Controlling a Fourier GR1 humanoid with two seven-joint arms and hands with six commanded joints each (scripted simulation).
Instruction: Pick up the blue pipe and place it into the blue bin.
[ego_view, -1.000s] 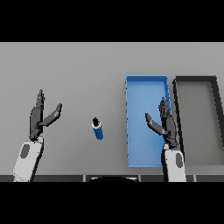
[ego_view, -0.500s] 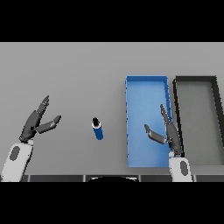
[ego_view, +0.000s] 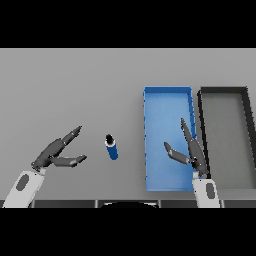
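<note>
The blue pipe (ego_view: 112, 147) is a short blue cylinder with a dark end cap, lying on the grey table just left of the blue bin (ego_view: 155, 97). My left hand (ego_view: 54, 154) is open to the left of the pipe, fingers stretched toward it, a short gap away. My right hand (ego_view: 192, 152) is open over the bin's near right part, fingers pointing away from me and thumb out to the left. Neither hand holds anything.
A dark grey bin (ego_view: 225, 93) stands right beside the blue bin on its right. The grey table (ego_view: 65, 90) stretches far to the left and back.
My left hand has dropped lower and tilted its fingers toward the pipe. My right hand has sunk slightly toward the near edge. The pipe has not moved.
</note>
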